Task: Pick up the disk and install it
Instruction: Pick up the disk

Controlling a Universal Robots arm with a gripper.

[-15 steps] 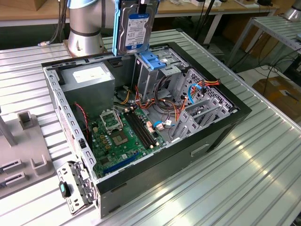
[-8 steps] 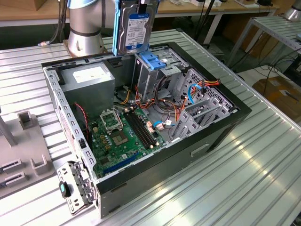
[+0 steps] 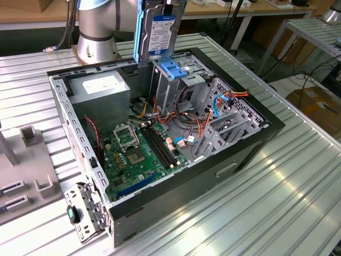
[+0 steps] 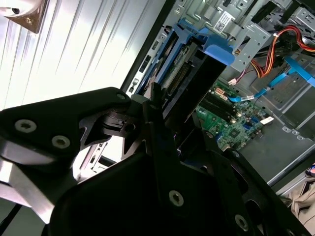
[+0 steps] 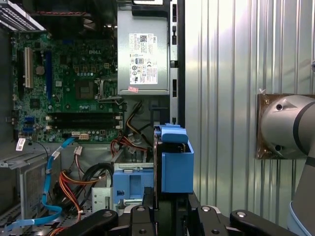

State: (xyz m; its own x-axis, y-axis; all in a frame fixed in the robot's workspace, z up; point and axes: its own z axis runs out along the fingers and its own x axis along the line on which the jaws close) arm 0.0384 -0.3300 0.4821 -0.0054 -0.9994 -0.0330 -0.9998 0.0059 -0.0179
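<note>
The disk hangs upright above the back of the open computer case, its white-and-blue label facing the exterior view and blue rails along its edges. It hovers just over the grey drive cage topped by a blue bracket. In the first wrist view the disk shows edge-on with its blue rail, and my gripper is shut on it from above. The second wrist view shows the black fingers clamped on the disk, above the cage.
A grey power-supply box sits beside the cage, with the green motherboard in front. Orange, red and blue cables lie around the cage. The arm's base stands behind the case. A grey fixture sits at the exterior view's left.
</note>
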